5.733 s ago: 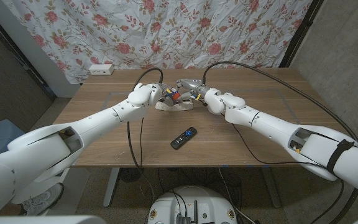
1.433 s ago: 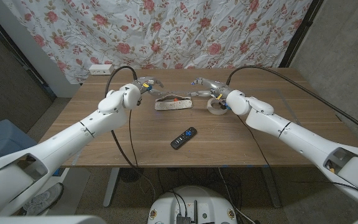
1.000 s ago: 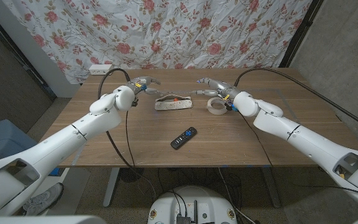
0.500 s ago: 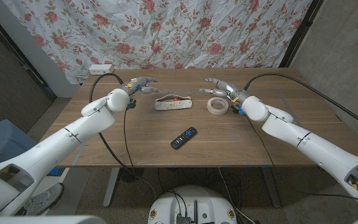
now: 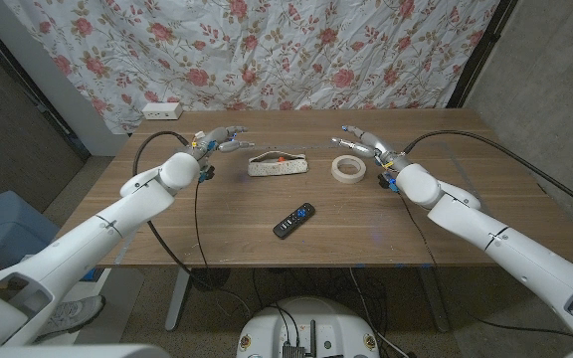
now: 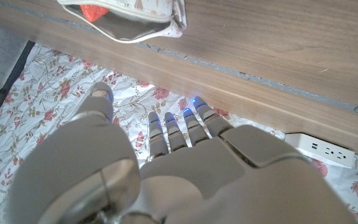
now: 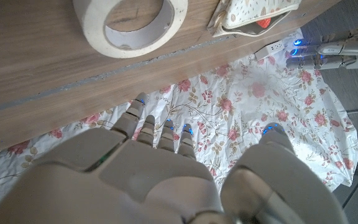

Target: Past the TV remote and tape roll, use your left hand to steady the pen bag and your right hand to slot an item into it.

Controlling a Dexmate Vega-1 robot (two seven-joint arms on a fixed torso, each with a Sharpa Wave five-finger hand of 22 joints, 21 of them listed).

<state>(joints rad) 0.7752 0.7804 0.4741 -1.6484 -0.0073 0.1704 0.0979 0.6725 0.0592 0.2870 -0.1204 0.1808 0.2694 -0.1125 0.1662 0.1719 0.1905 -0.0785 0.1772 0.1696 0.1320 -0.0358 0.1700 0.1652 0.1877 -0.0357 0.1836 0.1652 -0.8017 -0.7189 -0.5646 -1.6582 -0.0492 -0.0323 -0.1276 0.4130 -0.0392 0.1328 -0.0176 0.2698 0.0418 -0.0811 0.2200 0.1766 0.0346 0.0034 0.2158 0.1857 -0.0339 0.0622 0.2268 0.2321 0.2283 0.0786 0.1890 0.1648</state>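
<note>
The floral pen bag (image 5: 278, 164) lies at the table's far middle, unzipped, with red items inside; it also shows in the left wrist view (image 6: 129, 17) and the right wrist view (image 7: 253, 14). The tape roll (image 5: 348, 169) (image 7: 129, 25) lies just right of the bag. Nearer the front lies the black TV remote (image 5: 294, 220). My left hand (image 5: 219, 139) (image 6: 160, 168) hovers left of the bag, fingers spread, holding nothing. My right hand (image 5: 366, 142) (image 7: 166, 180) hovers right of the tape roll, fingers apart and empty.
A white power strip (image 5: 162, 110) lies at the table's far left corner. A floral curtain (image 5: 296, 50) hangs behind the table. Black cables run from both arms across the table's far part.
Both hands let go of the pen bag and drew apart, the left hand going left and the right hand going right past the tape roll. The bag, tape and remote stayed put.
</note>
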